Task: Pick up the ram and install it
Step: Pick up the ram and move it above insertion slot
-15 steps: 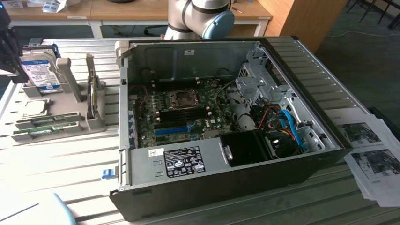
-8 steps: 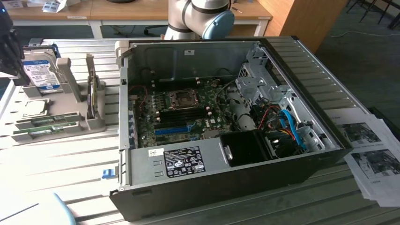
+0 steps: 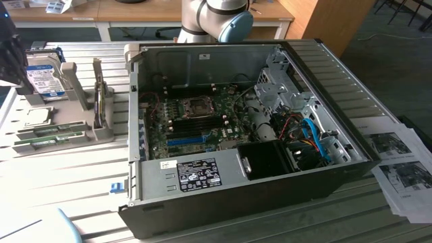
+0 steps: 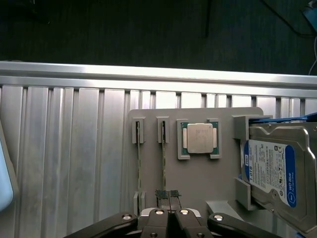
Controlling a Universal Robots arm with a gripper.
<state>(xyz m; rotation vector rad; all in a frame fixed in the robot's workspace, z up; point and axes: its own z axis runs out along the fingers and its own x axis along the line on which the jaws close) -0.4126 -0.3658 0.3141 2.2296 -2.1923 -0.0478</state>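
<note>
- Open ribbed table (image 4: 64, 148) ran from the grey holder (image 4: 148, 115) out to the table's edge rail (image 4: 158, 74).
- The holder kept the ram (image 4: 163, 163) upright in a slot, with a second stick (image 4: 137, 163), a processor (image 4: 199, 138) and a hard drive (image 4: 272, 173) alongside.
- The gripper (image 4: 168, 195) had its fingers pressed together in the air above the ram.

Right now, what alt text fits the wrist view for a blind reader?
The shut gripper hangs over a grey holder carrying two thin ram sticks on edge in slots, a processor chip beside them and a hard drive beyond it, on a ribbed metal table.
</note>
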